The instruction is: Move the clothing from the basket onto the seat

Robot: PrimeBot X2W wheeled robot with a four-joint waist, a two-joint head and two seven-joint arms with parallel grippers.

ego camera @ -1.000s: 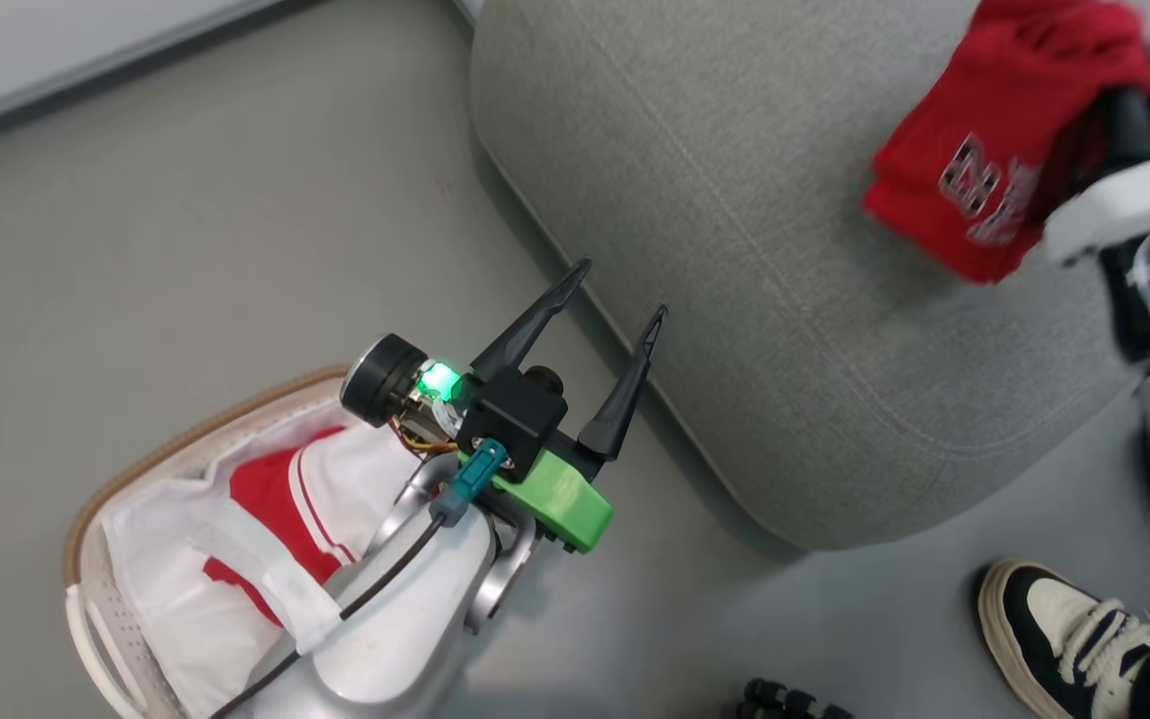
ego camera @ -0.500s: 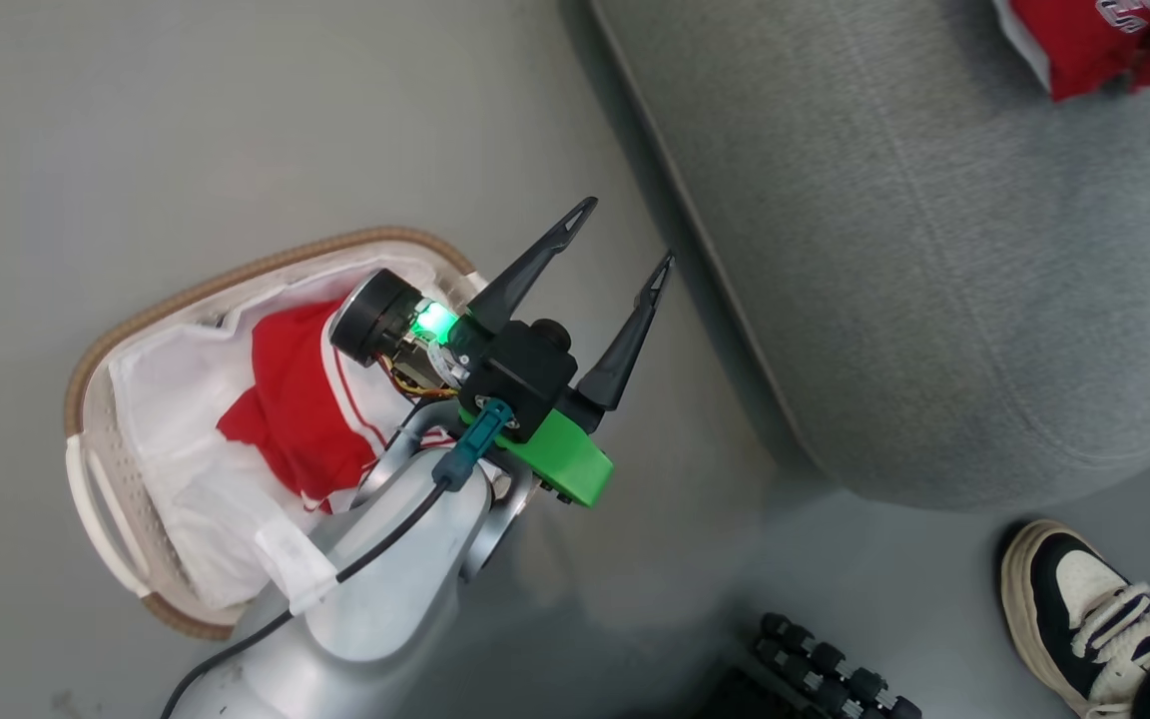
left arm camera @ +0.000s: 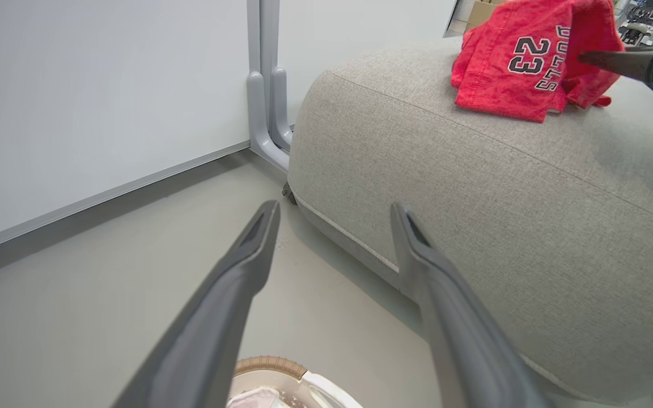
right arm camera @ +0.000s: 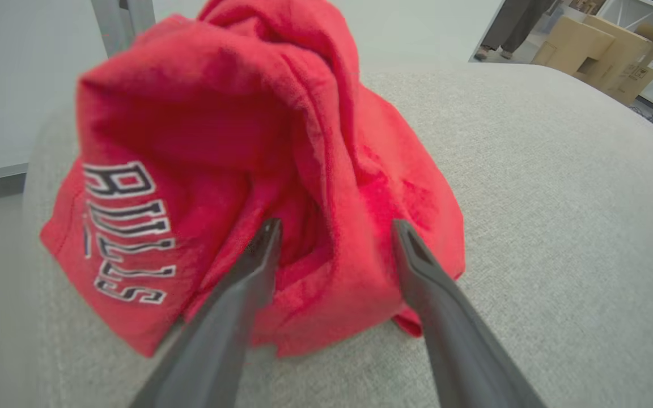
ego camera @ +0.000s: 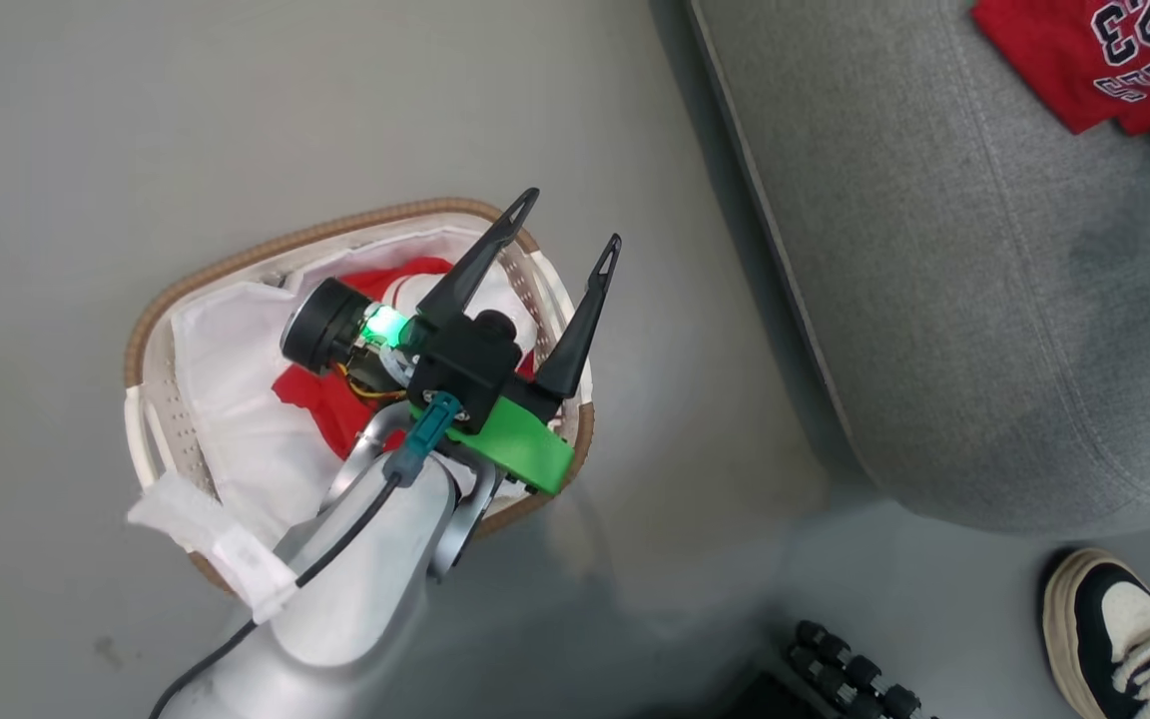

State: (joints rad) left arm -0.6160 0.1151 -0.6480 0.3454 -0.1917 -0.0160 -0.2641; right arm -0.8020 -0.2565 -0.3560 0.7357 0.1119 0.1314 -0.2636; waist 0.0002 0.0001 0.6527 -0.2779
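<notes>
Head view: my left gripper [ego camera: 573, 216] hangs open and empty over the basket [ego camera: 236, 262], fingers pointing toward the seat [ego camera: 934, 300]. The red-white piece [ego camera: 310, 409] lies in the basket, below and behind my fingertips.
Left wrist view: fingers spread, aimed past the basket rim at the seat's side. The red jersey [left arm camera: 519, 62] lies on top of the seat.
Right wrist view: my right gripper [right arm camera: 336, 224] is open, fingers spread close before the jersey's folds, gripping nothing.
Next reach, my guess: the left arm is nearer and must tip down into the basket.
</notes>
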